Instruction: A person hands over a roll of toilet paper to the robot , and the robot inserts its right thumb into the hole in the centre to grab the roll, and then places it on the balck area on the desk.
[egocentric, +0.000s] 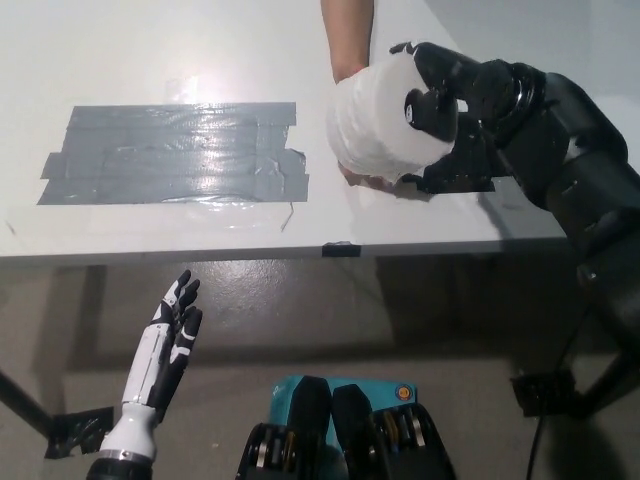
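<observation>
Standing at the handover, the task is only partly done: the black right hand (440, 95) has its thumb in the centre hole of the toilet paper roll (375, 125) and the rest of the hand lies open over the roll's top, not yet pinching the roll between thumb and fingers. The person's hand (368, 178) is under the roll, cupping it from below, so the roll has not yet been released to the robot. It hangs above the right part of the white table (150, 50), beside a small black patch (462, 170). The dark taped area (170, 152) lies well apart to the left, empty of the roll. Carrying and setting down remain. The white left hand (172, 325) rests below the table edge, fingers spread.
</observation>
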